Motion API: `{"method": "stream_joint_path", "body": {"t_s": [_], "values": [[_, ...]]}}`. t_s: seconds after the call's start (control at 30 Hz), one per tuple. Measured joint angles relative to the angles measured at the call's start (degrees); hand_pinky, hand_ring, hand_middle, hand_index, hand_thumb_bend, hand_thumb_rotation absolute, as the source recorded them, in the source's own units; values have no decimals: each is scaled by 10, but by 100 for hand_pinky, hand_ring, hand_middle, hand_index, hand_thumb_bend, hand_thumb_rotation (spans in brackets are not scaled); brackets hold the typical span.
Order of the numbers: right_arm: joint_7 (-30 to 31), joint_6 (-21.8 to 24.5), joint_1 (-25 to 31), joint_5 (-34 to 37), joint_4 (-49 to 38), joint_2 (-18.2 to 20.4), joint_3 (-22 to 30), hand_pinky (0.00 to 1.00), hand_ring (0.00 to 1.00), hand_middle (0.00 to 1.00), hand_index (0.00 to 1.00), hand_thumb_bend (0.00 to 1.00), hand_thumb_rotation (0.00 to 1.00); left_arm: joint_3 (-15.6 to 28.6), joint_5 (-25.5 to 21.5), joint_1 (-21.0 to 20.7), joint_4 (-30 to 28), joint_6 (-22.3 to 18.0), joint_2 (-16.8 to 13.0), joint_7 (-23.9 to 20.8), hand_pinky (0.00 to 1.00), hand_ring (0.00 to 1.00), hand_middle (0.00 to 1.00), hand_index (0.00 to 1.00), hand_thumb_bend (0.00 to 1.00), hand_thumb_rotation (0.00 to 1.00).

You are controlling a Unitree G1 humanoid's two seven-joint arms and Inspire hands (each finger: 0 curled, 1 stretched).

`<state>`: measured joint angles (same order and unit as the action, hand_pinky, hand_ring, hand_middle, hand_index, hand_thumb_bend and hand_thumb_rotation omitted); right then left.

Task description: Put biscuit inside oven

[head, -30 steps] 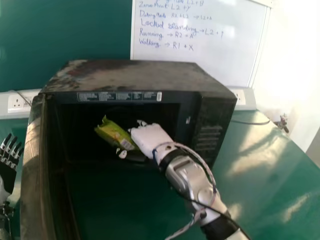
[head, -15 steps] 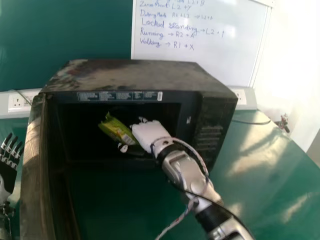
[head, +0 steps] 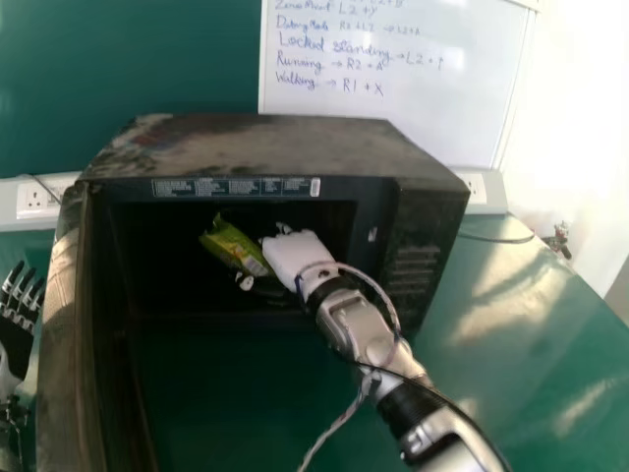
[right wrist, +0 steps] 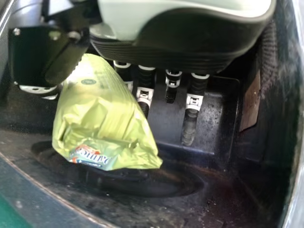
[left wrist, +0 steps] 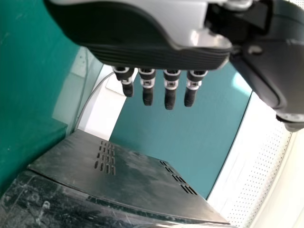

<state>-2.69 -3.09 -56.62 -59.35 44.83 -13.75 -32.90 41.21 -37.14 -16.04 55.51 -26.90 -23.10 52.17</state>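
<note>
In the head view my right hand [head: 297, 256] is inside the open microwave oven [head: 265, 149], at the cavity's mid-right, with the green biscuit packet [head: 232, 247] at its left side, tilted. The right wrist view shows the packet [right wrist: 102, 118] pinched between the thumb and fingers of the right hand [right wrist: 190, 47], above the dark oven floor [right wrist: 190, 190]; part of the packet is hidden behind the thumb. At the head view's left edge is my left hand [head: 16, 329], outside the oven with straight fingers; the left wrist view has this left hand [left wrist: 152, 52] too.
The oven door [head: 61, 344] stands open at the left, between the left hand and the cavity. The oven rests on a green table [head: 521, 344]. Behind are a whiteboard [head: 393, 108] and wall sockets [head: 37, 202]. A cable [head: 378, 290] runs loosely along the right arm.
My right hand and the packet have shifted slightly right and farther up in the head view, still together. The right forearm has swung a little. The left hand has hardly moved.
</note>
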Motion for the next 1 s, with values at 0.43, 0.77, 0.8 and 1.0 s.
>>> {"method": "stream_joint_path", "body": {"t_s": [0.43,0.77,0.8,1.0], "values": [[-91,-19,-45,13,105,23,-19,52,53,48,52,53,0,0,0,0,-1,0,0,-1,9,40,54,61,100,63],[-144,-21,-59,24,159,35,-34,51,51,47,52,53,0,0,0,0,-1,0,0,-1,8,40,55,63,100,63],[-147,-22,-61,25,164,37,-35,51,51,47,53,53,0,0,0,0,-1,0,0,-1,8,40,55,63,100,63],[-174,-31,-72,28,178,44,-37,51,51,47,52,53,0,0,0,0,-1,0,0,-1,8,40,55,63,100,63]]}}
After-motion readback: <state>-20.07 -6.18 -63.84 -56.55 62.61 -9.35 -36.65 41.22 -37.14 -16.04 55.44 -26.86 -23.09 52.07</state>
